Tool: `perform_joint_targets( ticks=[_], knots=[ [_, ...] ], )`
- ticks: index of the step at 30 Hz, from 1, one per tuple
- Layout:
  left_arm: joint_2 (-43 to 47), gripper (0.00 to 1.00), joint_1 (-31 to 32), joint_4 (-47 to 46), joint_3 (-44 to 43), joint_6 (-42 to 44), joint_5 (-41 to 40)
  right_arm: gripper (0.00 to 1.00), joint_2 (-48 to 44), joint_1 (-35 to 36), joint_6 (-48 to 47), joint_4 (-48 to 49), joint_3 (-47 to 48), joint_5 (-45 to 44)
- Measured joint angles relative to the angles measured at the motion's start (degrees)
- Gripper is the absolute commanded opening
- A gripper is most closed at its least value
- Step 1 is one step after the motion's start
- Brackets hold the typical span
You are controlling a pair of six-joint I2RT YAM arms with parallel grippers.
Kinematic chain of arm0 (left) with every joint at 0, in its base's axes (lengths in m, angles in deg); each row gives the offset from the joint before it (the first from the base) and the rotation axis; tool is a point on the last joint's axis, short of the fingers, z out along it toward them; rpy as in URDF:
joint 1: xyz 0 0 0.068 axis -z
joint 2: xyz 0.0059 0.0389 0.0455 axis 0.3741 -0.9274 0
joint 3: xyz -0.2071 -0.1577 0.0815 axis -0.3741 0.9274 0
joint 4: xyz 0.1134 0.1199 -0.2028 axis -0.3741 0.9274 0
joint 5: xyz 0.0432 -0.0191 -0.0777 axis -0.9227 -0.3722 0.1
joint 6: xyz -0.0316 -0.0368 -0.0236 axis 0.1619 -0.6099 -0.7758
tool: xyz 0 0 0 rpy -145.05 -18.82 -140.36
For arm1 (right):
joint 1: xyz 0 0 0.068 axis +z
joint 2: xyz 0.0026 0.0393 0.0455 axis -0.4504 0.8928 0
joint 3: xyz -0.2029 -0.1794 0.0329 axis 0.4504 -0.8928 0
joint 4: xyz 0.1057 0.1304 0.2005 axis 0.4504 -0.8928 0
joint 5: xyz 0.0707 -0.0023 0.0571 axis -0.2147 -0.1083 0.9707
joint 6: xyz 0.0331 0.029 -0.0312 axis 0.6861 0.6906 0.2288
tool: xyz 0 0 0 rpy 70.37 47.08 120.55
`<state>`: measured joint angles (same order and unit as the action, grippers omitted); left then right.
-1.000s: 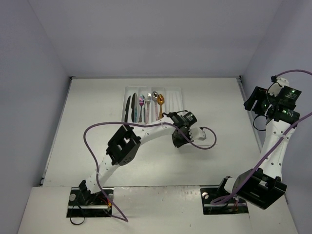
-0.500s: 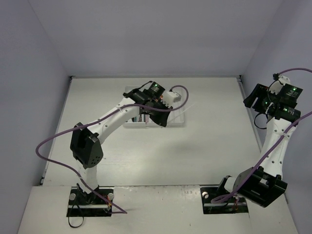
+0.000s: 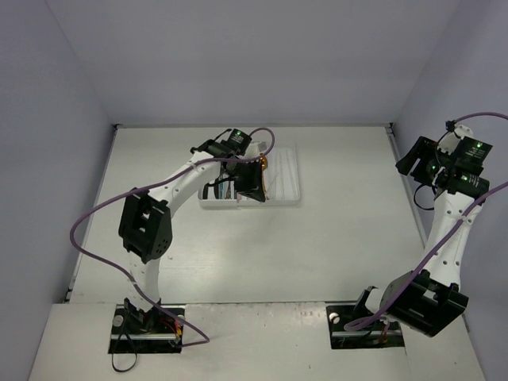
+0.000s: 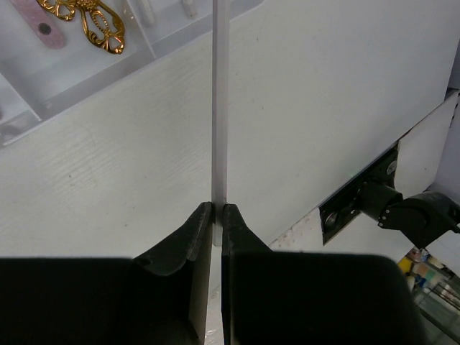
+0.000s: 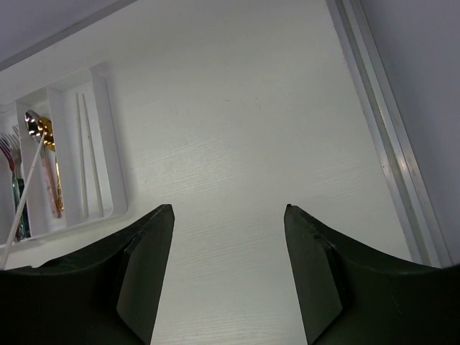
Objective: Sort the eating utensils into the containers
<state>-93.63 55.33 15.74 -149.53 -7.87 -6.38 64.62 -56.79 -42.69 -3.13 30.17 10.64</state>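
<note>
My left gripper (image 4: 217,208) is shut on a thin pale chopstick (image 4: 219,108) that runs straight out from the fingertips toward the white cutlery tray (image 4: 144,56). In the top view this gripper (image 3: 248,181) hangs over the middle of the tray (image 3: 290,171). A gold handle (image 4: 86,19) and a pink handle (image 4: 34,13) lie in tray compartments. The right wrist view shows the tray (image 5: 115,144) with two chopsticks (image 5: 87,154), a silver spoon (image 5: 32,122), a gold spoon (image 5: 47,129) and forks (image 5: 7,147). My right gripper (image 5: 230,215) is open and empty, raised at the far right (image 3: 414,165).
A raised metal rail (image 5: 381,136) runs along the table's right edge. The left arm's purple cable (image 3: 95,218) loops over the left of the table. The arm bases (image 3: 147,321) sit at the near edge. Grey walls close in the table.
My left arm has swung from the middle of the table back and left over the tray, with the chopstick in its jaws. The right arm has not moved.
</note>
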Motion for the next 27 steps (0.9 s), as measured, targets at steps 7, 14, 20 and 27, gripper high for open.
perform_joint_targets(
  ticks=[7,14,20,27],
  knots=[
    [-5.0,0.0,0.04,-1.84,-3.28,-6.84,0.63,0.61,0.0,0.0,0.13,0.0,0.0,-0.34],
    [-9.33,0.0,0.04,-3.43,-6.5,-12.99,1.49,0.61,-0.02,0.0,0.13,0.0,0.0,-0.9],
    [-13.81,0.0,0.04,-5.42,-10.69,-16.51,1.68,0.61,-0.02,0.08,0.14,0.0,0.0,-1.24],
    [-17.71,0.0,-0.3,-7.61,-13.0,-20.35,1.68,0.61,0.15,0.41,0.16,0.0,0.02,-1.72]
  ],
)
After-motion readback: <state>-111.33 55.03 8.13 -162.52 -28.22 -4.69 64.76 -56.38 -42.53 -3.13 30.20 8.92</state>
